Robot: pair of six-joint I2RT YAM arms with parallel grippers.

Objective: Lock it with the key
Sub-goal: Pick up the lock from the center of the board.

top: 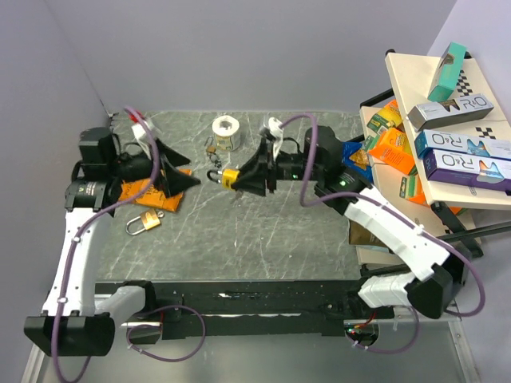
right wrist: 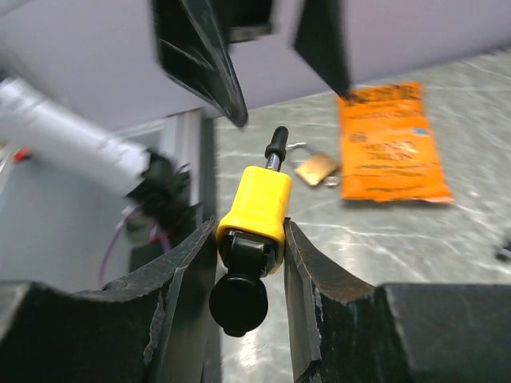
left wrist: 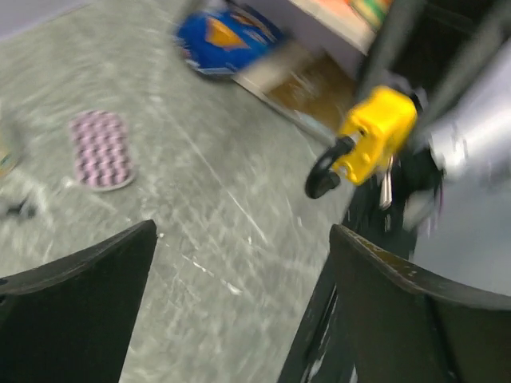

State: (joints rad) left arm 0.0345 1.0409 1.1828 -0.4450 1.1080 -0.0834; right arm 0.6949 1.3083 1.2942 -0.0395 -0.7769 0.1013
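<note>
The right gripper [right wrist: 249, 239] pinches the yellow padlock [right wrist: 257, 199] by its body, a finger pressed to each side, and holds it in the air over the middle of the table [top: 263, 231]. The black shackle [right wrist: 277, 144] points towards the left gripper [top: 192, 169], whose fingers are spread wide and hold nothing (the two grippers face each other, near but apart). A brass padlock [top: 148, 221] lies just beside an orange packet [top: 148, 194], near the left arm.
</note>
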